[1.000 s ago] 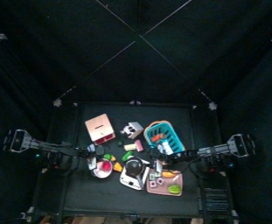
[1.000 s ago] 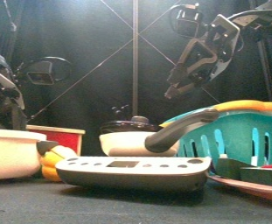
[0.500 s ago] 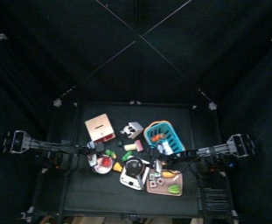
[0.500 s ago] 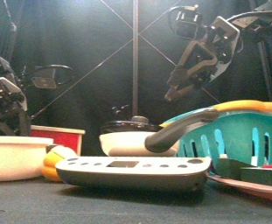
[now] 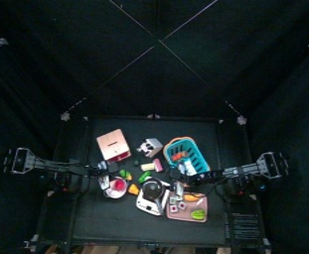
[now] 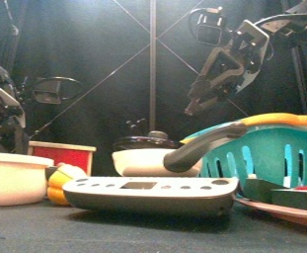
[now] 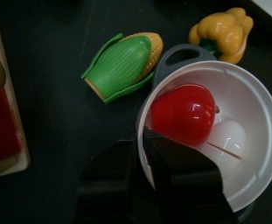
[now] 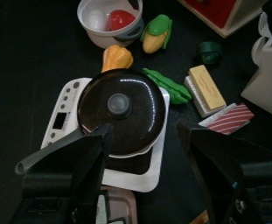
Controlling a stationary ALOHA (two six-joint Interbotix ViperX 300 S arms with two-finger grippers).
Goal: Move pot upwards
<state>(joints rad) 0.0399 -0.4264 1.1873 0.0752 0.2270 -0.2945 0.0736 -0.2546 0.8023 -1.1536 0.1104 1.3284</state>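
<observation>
Right under the left gripper (image 7: 146,156) sits the pot (image 7: 237,92), on the front side of the red box (image 5: 113,145). The left gripper hangs over the pot's rim, but I cannot tell if it is squeezing the rim or has let it go. The right gripper (image 8: 144,144) is spread wide and holds nothing, over a black pan (image 8: 124,105), farther from the red box. The left arm is nearer, so I think it should do the job. Going up means going toward the red box. Only a little free room lies between them. The corn (image 7: 124,63) lies just beside the pot, so the pot could bump it.
</observation>
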